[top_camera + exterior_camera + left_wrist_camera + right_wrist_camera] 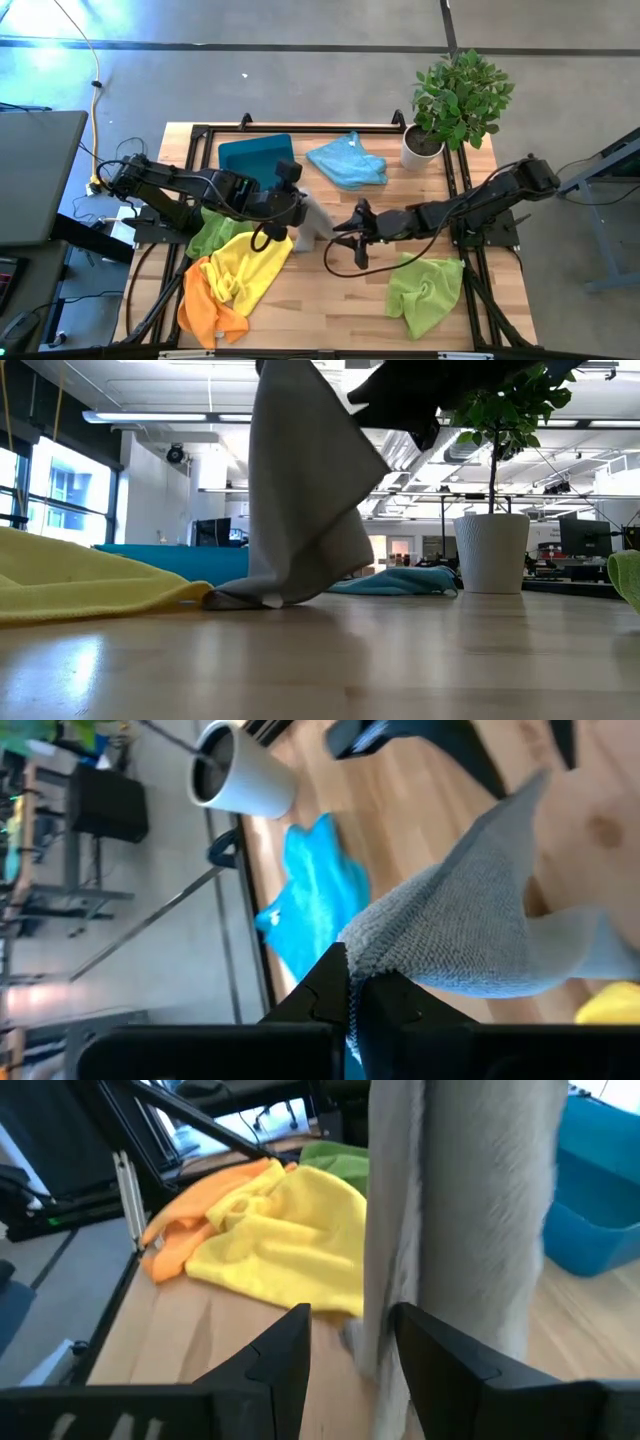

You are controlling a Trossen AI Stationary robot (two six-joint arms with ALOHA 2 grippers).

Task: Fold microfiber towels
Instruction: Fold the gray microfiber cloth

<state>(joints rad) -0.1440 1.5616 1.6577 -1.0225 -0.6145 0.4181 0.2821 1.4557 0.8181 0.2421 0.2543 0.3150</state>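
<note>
A grey towel (316,224) hangs from my left gripper (300,208), which is shut on it above the table's middle. The towel's lower end (258,598) rests on the table. My right gripper (342,228) is open just right of the towel. In the right wrist view the towel's hanging edge (385,1270) stands in front of the gap between its fingers (350,1355); I cannot tell whether they touch it. Yellow (250,265), orange (205,305) and lime green (213,233) towels lie in a heap at the near left. Another lime green towel (425,290) lies near right, and a light blue one (348,160) at the far middle. My left gripper pinches an upper edge of the grey towel (368,952) between its two shut fingers (325,982); one layer or several, I cannot tell. The towel hangs slack below the gripper, and its lower end (240,598) lies bunched on the table.
A teal tray (255,158) stands at the far left behind my left gripper. A potted plant in a white pot (423,147) stands at the far right corner. Bare wood shows at the near middle (330,300).
</note>
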